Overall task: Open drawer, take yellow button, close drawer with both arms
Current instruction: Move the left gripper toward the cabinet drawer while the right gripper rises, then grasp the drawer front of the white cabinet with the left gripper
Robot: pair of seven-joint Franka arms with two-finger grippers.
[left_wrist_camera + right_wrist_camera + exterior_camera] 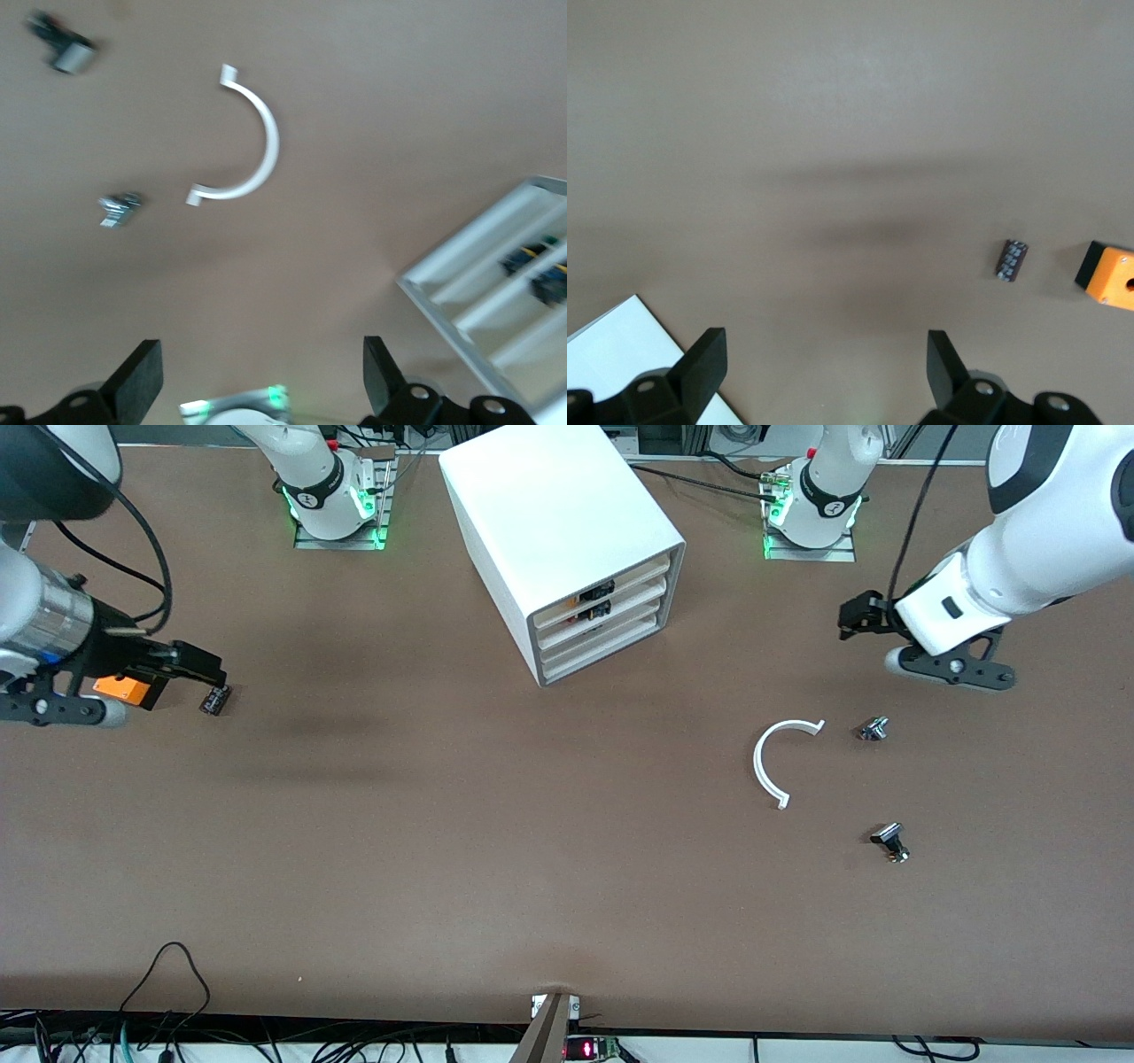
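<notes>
The white cabinet (567, 540) stands between the two arm bases. Its four drawers look pushed in, and the uppermost drawer (620, 584) has its front in line with the rest. Small dark and orange parts (595, 592) show through its slot, and I cannot tell whether one is the button. The drawer fronts (496, 292) also appear in the left wrist view. My left gripper (849, 618) (261, 381) hangs open and empty over the table toward the left arm's end. My right gripper (208, 666) (824, 372) is open and empty over the right arm's end.
An orange square box (122, 688) (1109, 276) and a small black component (213, 699) (1013, 260) lie under the right gripper. A white half ring (771, 762) (257, 150) and two small metal parts (874, 729) (891, 842) lie nearer the front camera than the left gripper.
</notes>
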